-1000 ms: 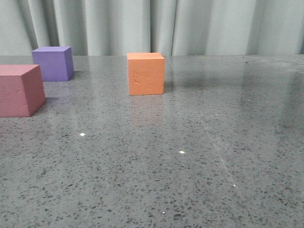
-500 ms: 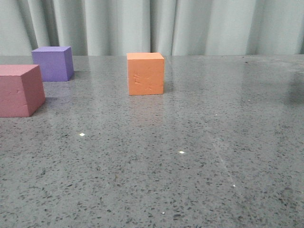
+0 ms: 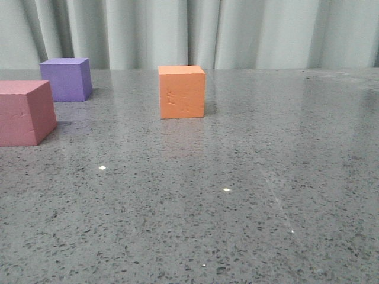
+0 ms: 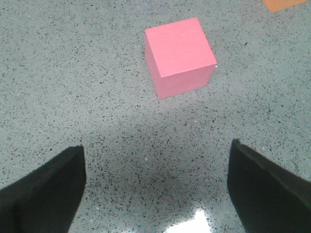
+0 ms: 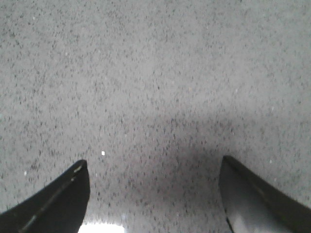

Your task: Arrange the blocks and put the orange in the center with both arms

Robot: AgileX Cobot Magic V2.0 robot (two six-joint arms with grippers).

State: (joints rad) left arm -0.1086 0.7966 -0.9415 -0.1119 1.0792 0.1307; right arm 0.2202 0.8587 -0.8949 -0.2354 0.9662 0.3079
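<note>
Nothing among the three matte foam cubes has shifted: one orange cube (image 3: 182,92) mid-table, one purple cube (image 3: 66,78) far-left, one pink-red cube (image 3: 25,112) nearer-left, all apart, while left gripper (image 4: 156,187) and right gripper (image 5: 154,194) hang spread, empty.

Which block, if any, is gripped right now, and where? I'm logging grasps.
None. The left gripper has its jaws open above bare table, short of the pink block; the right gripper is open over bare table too.
</note>
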